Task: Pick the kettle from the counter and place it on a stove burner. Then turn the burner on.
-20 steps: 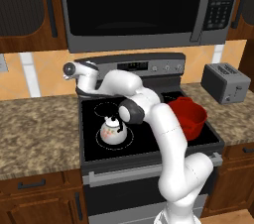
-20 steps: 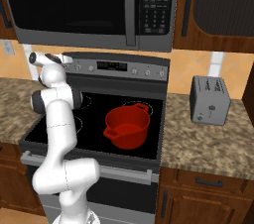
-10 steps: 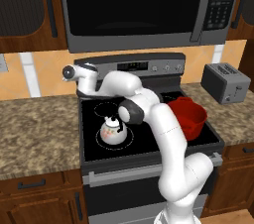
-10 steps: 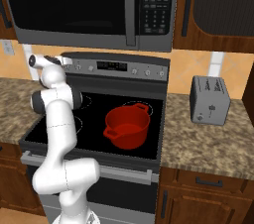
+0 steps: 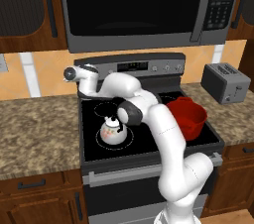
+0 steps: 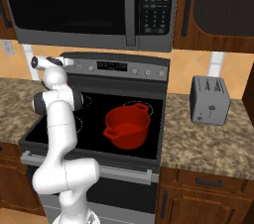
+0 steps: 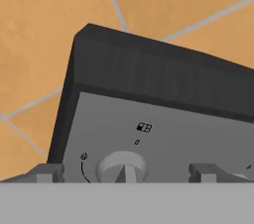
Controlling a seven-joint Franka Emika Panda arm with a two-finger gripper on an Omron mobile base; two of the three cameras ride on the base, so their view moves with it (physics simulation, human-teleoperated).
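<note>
The small white floral kettle (image 5: 113,130) stands upright on the front-left stove burner (image 5: 100,143), a large white-outlined circle on the black cooktop. My gripper (image 7: 127,174) is raised to the left end of the stove's grey control panel (image 7: 163,119), away from the kettle. It is open, and its two dark fingertips (image 7: 48,172) straddle a round control knob (image 7: 122,165) without touching it. From the base, the gripper (image 5: 88,69) (image 6: 62,61) shows at the panel's left corner. The granite counter (image 5: 34,124) lies left of the stove.
A red pot (image 5: 187,117) (image 6: 127,126) sits on the right side of the cooktop. A silver toaster (image 5: 225,82) (image 6: 210,99) stands on the right counter. The microwave (image 5: 139,5) hangs low above the panel. More knobs (image 6: 147,73) line the panel's right half.
The hand has dipped a little at the left end of the control panel. The kettle and the red pot have stayed where they were.
</note>
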